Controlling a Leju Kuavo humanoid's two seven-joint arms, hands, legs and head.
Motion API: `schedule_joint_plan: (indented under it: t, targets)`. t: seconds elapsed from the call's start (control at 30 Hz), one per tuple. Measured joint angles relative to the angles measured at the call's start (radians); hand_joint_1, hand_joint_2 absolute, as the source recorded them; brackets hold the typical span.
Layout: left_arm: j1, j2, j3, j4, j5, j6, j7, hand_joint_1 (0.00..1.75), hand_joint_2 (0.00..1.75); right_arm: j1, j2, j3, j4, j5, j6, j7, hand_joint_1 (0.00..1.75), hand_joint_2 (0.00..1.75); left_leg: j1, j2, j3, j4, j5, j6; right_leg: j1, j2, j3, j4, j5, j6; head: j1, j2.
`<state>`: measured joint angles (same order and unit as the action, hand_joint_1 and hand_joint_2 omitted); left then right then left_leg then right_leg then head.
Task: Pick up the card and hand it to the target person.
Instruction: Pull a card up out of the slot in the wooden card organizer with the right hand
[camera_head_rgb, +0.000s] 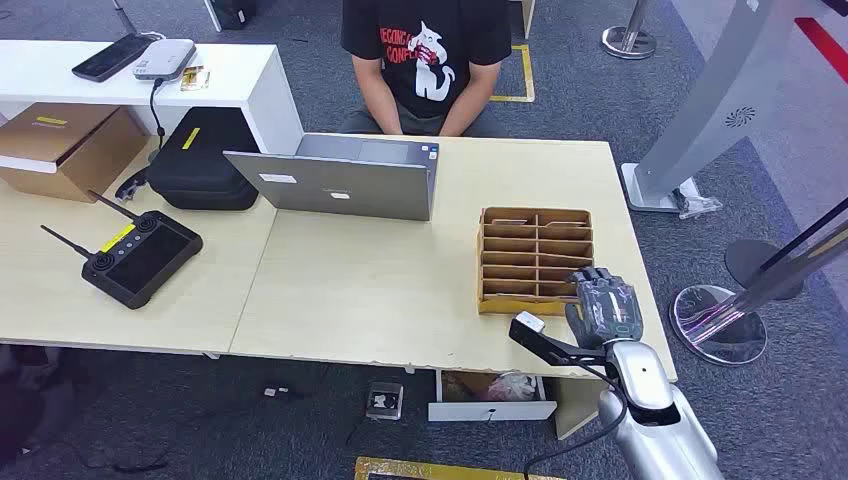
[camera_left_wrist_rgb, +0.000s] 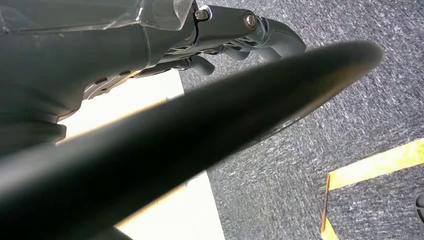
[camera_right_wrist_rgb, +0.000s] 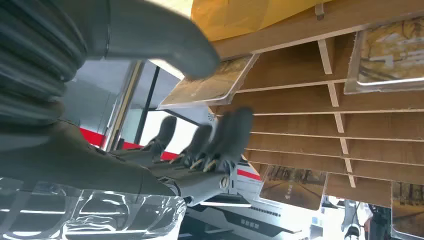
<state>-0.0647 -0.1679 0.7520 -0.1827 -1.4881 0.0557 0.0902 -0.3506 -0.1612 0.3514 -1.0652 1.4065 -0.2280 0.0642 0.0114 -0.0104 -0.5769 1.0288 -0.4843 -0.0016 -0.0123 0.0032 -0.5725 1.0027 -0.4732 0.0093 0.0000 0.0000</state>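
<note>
At the rack's (camera_head_rgb: 535, 258) near right corner, close to the desk (camera_head_rgb: 350, 290) edge, the right hand (camera_head_rgb: 603, 305) reaches in — thumb above a card (camera_right_wrist_rgb: 210, 86), fingers (camera_right_wrist_rgb: 227, 132) spread below, not yet closed. Person (camera_head_rgb: 425, 60) sits across; bare desk lies left of the rack.

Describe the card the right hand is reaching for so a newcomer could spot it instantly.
Start at the light wooden table, then the brown slotted wooden card rack near its right front corner. The robot's right hand is at the rack's near right end; the glossy yellowish photo card juts from a slot there, under the grey thumb.
</note>
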Motion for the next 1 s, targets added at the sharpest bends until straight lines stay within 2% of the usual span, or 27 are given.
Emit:
schedule_joint_plan:
  t: [0.37,0.57,0.67,0.8,1.0]
  targets:
    - [-0.002,-0.002,0.01,0.0,0.011,-0.006,-0.001,0.0,1.75,0.012,0.0,-0.003,-0.032,-0.001,-0.011,0.004,1.64,1.75,0.0,-0.002,-0.001,0.001,0.0,0.0,0.0,-0.001,0.0,0.001,-0.001,0.0,0.0,0.0]
    - [-0.004,-0.003,0.009,-0.001,0.01,-0.007,-0.004,0.0,1.75,-0.012,0.03,-0.03,-0.065,-0.034,-0.14,-0.028,1.67,1.75,0.0,0.0,-0.001,0.001,0.0,0.0,0.0,0.0,-0.001,0.001,0.0,0.0,0.0,0.0]
    - [-0.006,-0.003,0.006,-0.002,0.008,-0.006,-0.006,0.0,1.75,-0.035,0.047,-0.036,-0.082,-0.048,-0.172,-0.045,1.68,1.75,0.0,0.001,-0.001,0.001,0.0,0.0,0.0,0.001,-0.002,0.001,0.0,0.0,0.0,0.0]
    - [-0.007,-0.002,0.0,-0.001,0.005,-0.006,-0.014,0.0,1.75,-0.102,0.075,-0.016,-0.058,-0.056,-0.175,-0.075,1.68,1.75,0.0,0.002,-0.002,0.001,0.0,0.0,0.0,0.003,-0.003,0.002,0.0,0.0,0.0,0.0]
    - [-0.007,-0.002,-0.006,0.0,0.003,-0.003,-0.031,0.0,1.75,-0.266,0.121,0.028,0.053,-0.087,-0.167,-0.12,1.71,1.75,-0.001,0.004,-0.002,0.001,0.0,0.0,-0.001,0.005,-0.004,0.003,0.001,0.0,0.0,0.0]
